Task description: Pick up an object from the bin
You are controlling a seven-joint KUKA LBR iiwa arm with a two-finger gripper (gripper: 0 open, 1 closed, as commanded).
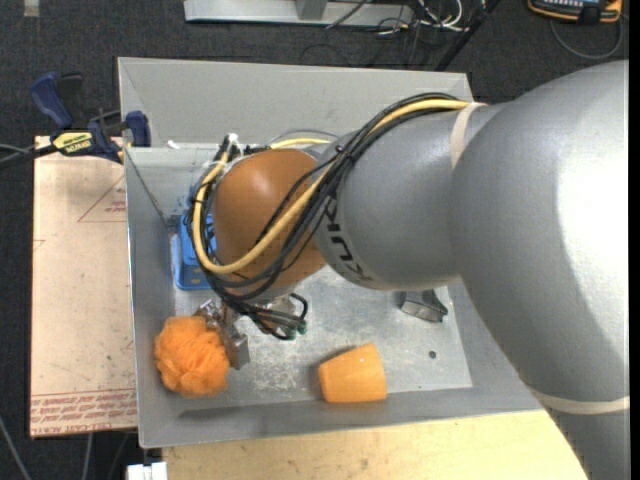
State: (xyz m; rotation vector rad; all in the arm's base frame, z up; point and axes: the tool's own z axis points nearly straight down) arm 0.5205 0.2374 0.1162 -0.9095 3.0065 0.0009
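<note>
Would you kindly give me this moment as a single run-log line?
gripper: low, at right edge of fuzzy orange ball | hold: cannot tell | nearby: orange cup, blue object

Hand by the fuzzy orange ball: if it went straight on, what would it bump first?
Probably the fuzzy orange ball, at its right edge, or the bin floor just beside it. The hand points down there, but depth is hard to judge.
</note>
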